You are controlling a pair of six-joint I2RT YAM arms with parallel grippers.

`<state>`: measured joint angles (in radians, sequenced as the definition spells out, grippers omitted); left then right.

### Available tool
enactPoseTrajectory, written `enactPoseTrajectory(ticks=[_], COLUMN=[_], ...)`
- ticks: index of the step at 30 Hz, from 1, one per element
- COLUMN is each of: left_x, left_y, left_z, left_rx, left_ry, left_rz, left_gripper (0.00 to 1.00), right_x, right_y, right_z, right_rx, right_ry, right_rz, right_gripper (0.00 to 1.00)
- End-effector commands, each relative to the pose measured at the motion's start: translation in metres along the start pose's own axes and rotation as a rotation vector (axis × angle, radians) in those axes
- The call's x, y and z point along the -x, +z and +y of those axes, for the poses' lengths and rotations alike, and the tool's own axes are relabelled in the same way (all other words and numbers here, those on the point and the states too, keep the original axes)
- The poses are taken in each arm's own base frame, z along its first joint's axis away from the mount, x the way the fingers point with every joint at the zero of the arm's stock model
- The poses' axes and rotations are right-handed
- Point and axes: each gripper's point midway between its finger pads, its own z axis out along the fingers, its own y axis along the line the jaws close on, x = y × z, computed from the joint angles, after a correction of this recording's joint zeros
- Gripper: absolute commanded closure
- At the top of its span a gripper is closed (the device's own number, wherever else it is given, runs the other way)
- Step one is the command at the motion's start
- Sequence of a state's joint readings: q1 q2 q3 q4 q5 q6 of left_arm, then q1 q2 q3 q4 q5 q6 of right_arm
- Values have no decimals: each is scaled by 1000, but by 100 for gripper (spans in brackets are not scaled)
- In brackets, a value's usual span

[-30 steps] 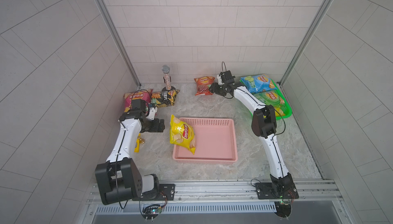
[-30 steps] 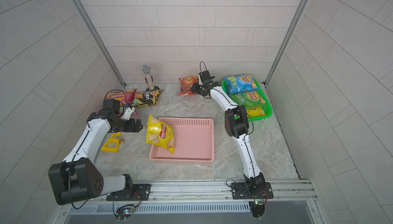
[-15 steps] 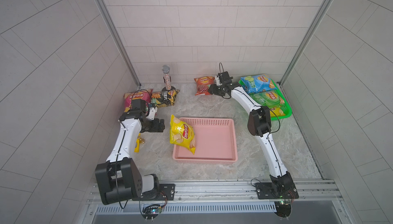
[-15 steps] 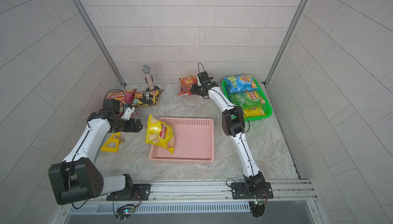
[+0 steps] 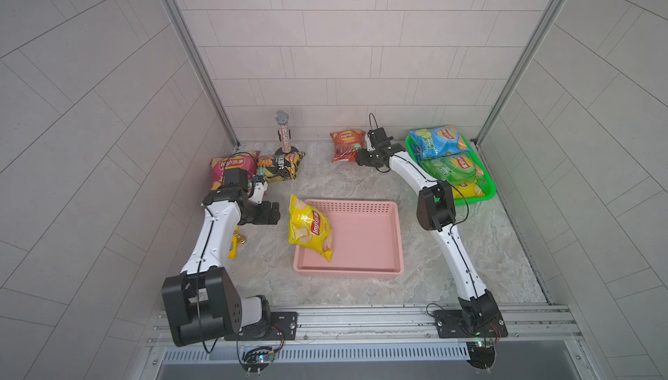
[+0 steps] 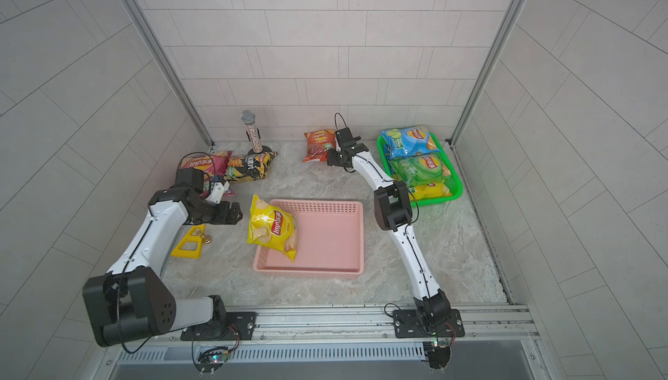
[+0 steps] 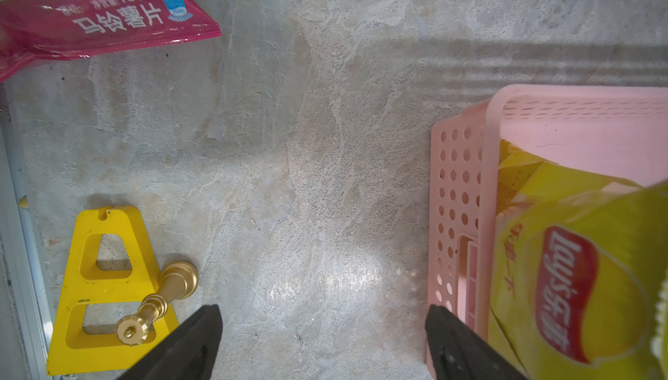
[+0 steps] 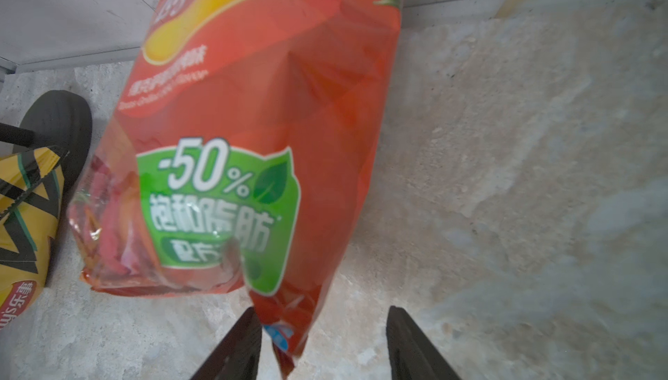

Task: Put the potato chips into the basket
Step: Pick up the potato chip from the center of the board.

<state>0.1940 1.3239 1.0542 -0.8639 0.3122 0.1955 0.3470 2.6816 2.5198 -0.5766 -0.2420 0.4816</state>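
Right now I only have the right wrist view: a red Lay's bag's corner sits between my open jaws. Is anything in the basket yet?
Observer: One yellow Lay's bag is propped against the pink basket's wall on the left arm's side, its top poking over the rim.
Operator: Is the left arm holding it?
Observer: No. The left jaws stand wide open beside that wall, with nothing between them.
Operator: Which bags are on my side?
Observer: A green tray beside your arm holds a blue bag, a green bag and a second yellow bag.
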Motion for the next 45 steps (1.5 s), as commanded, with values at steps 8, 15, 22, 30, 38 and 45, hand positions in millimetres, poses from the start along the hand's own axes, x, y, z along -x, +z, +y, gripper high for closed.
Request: enactPoseTrajectory(ticks=[8,15,22,30,38,45], left_x=[-4,-4,-4,-3,-2,1], left_y=[6,4,4,3,1,-4], left_z=[2,2,1,1,-1,-1], left_rx=[0,3,3,-1,-5,2], left_ry=[0,1,0,0,2,6], left_rz=[20,17,16,13,6,-11], left_gripper=[5,5,5,5,5,5], right_x=[19,13,14,30,40,39], right_y=[9,23,17,-21,-80,-141], right_z=[6,6,7,12,24,38], right_rx=[25,50,43,13,13,52], right_ry=[-28,-15,-33,-116,-240,-296], right_rz=[-81,-79,-73,-105,-138,-166], right_gripper=[40,49,74,100,100,100])
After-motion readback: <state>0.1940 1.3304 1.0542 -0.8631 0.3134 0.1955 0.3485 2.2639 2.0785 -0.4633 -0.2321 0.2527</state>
